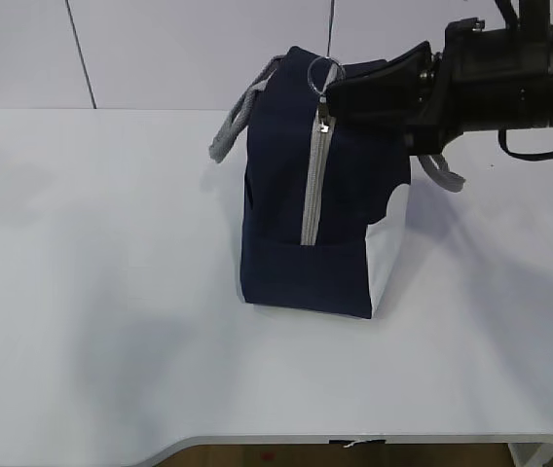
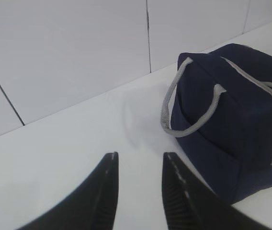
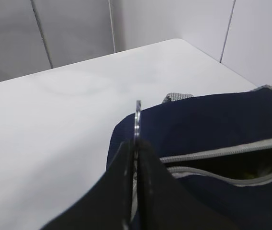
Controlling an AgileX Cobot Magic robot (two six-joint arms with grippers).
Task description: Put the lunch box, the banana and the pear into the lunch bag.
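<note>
Lunch bag (image 1: pixel 306 233), mid-worktop: right gripper (image 3: pixel 137 143) jaws pinching zipper ring pull (image 3: pixel 138 120) at bag's top corner; left gripper (image 2: pixel 140 165) jaws spread, empty, well apart.

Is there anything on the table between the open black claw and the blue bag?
No. In the left wrist view, only bare white table lies between the left gripper and the lunch bag.

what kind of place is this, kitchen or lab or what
Probably a lab or test bench, not a kitchen: a bare white table, plain white panelled walls, and only a navy lunch bag worked by a black robot arm.
</note>
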